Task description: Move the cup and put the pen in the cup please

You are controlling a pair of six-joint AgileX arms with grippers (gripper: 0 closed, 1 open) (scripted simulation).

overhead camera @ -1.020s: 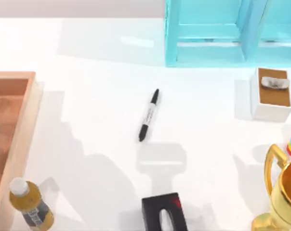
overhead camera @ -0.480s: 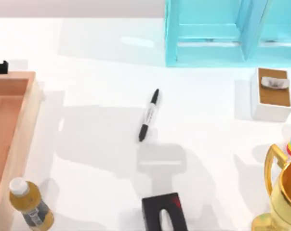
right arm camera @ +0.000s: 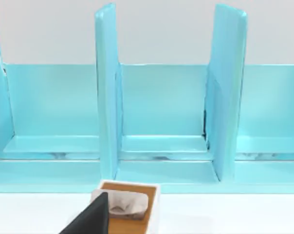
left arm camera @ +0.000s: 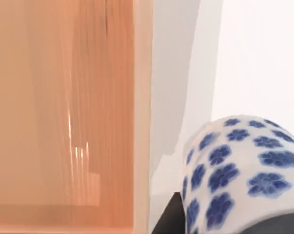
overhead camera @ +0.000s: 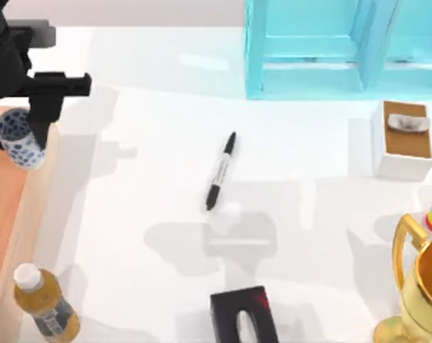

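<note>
You look straight down on the table (overhead camera: 166, 107) from overhead. Your left wrist camera sits close above the wooden tray (left arm camera: 64, 122). Your right wrist camera faces the turquoise shelf (right arm camera: 156, 122), also seen overhead.

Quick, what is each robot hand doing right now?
Left gripper: shut on the cup, above the wooden tray.
Right gripper: cannot be told.

Glazed ceramic, grained wood, polished gold on a smooth white table (overhead camera: 309, 214).

The cup (overhead camera: 19, 139) looks glossy glazed ceramic; the tray (overhead camera: 30, 214) along the table's left edge is grained wood; the trophy (overhead camera: 420, 293) is mirror-bright gold metal; the pen (overhead camera: 221, 170) matt black plastic; the shelf unit (overhead camera: 309, 50) smooth painted turquoise.
</note>
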